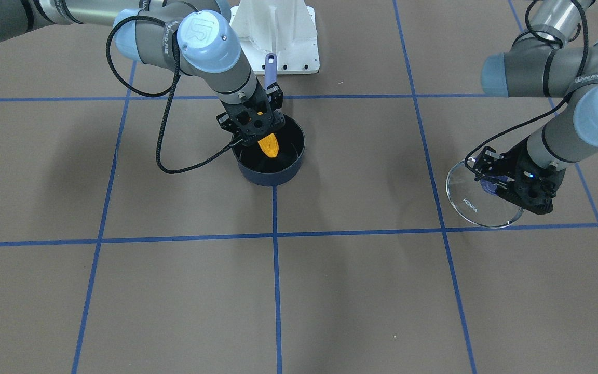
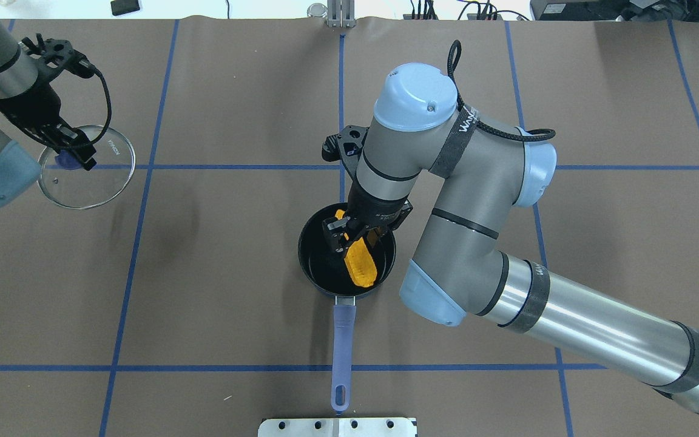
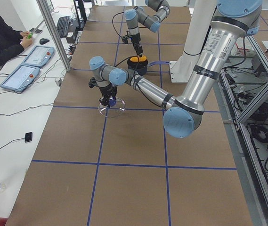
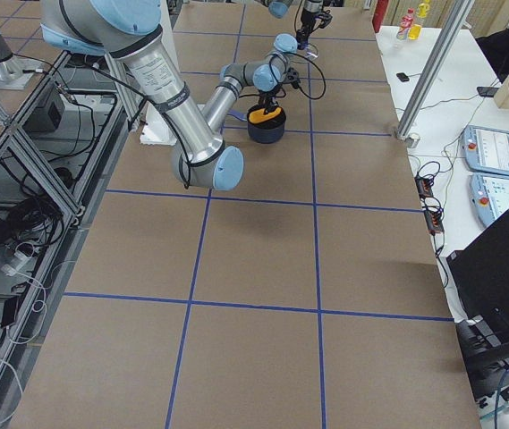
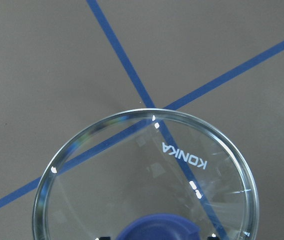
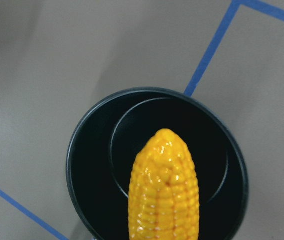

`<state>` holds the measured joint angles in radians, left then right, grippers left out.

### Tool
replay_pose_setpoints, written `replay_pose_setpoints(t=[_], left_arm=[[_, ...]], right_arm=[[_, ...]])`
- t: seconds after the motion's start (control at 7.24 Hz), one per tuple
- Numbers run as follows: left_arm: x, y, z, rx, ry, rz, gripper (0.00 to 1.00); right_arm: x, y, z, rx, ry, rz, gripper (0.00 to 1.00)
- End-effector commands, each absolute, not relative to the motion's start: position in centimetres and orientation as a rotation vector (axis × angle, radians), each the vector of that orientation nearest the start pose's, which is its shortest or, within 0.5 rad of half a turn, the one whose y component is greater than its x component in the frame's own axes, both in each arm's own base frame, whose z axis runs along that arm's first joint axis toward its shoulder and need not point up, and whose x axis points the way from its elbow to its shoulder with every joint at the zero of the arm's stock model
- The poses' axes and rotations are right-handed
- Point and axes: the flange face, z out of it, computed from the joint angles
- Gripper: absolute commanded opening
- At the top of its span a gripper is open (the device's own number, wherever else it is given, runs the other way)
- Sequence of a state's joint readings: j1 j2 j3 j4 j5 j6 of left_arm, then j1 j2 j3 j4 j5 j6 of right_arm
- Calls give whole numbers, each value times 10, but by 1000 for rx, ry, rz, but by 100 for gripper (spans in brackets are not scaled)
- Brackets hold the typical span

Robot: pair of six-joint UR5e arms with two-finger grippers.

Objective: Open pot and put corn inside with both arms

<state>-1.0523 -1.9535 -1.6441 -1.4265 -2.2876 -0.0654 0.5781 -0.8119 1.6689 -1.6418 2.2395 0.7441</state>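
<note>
Yellow-orange corn (image 2: pixel 360 264) hangs over the open pot (image 2: pixel 318 258), its upper end between the fingers of the right gripper (image 2: pixel 352 238). The jaws are opening around the cob, one finger on each side. The cob tilts, its free tip pointing down into the pot's black interior, away from the side where the handle (image 2: pixel 343 340) joins. From the right wrist camera the cob's tip sits over the middle of the pot's floor. Whether it touches the bottom cannot be told.

The pot stands on the brown table (image 2: pixel 234 291), on a blue tape line (image 2: pixel 342 91), with its handle running straight towards the white base (image 2: pixel 337 426).

Well apart from the pot, on the robot's left, the left gripper (image 2: pixel 70 149) is closed on the purple knob (image 2: pixel 69 159) of the glass lid (image 2: pixel 104 182). The lid, marked KONKA, hangs under the fingers over a crossing of tape lines. It looks slightly tilted in the front view. Whether its rim touches the table cannot be told.
</note>
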Motion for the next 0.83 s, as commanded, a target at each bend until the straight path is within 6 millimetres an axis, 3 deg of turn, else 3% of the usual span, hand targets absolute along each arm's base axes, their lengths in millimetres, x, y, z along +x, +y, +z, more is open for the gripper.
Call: replay_pose_setpoints(t=[0.0, 0.41, 0.69], left_arm=[[241, -580, 461, 70, 769, 550, 62], [251, -589, 490, 43, 765, 552, 62], [260, -596, 513, 57, 787, 565, 63]], right_arm=[[-527, -427, 144, 14, -1009, -487, 100], [-523, -429, 127, 48, -1039, -495, 100], [-523, -429, 129, 46, -1038, -494, 100]])
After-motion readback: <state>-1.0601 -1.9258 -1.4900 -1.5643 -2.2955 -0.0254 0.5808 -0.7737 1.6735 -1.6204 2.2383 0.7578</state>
